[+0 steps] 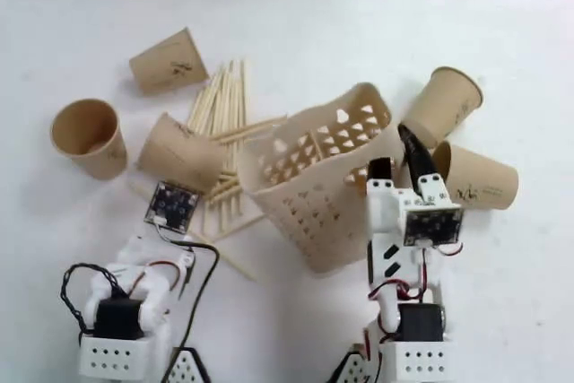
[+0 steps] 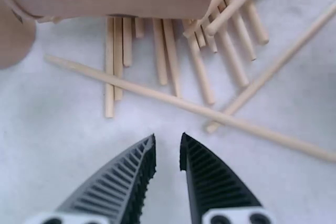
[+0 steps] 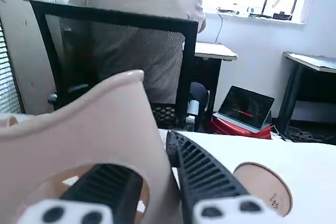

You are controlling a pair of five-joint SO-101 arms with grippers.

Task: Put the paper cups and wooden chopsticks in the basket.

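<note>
Your work surface is a white table (image 1: 296, 24), and past its far edge the right wrist view takes in a black mesh office chair (image 3: 113, 40). Near the middle of the table stands the beige perforated plastic basket (image 1: 318, 199), tipped at an angle so that from above you look partly into its mouth. Your right gripper (image 1: 392, 152) is clamped on the basket's wall on the side nearest the right arm. In the right wrist view that wall passes between the two black ribbed fingers (image 3: 202, 174), one inside and one outside.

Five brown paper cups (image 1: 446, 100) lie outside the basket. Two are on their sides close to the right gripper: one by the basket's far corner, the other (image 1: 477, 178) just beside the gripper. On the basket's other side, one cup (image 1: 169, 62) lies on its side toward the far edge. Another (image 1: 88, 136) sits apart with its open mouth showing. The fifth (image 1: 179, 152) lies across the loose pile of pale wooden chopsticks (image 1: 222, 105). That pile is spread on the table between this cup and the basket.

Your left gripper (image 2: 168, 148) hangs low over bare table, its fingers slightly apart and holding nothing. The nearest chopsticks lie just beyond its tips, and a cup's side rests over their far ends.
</note>
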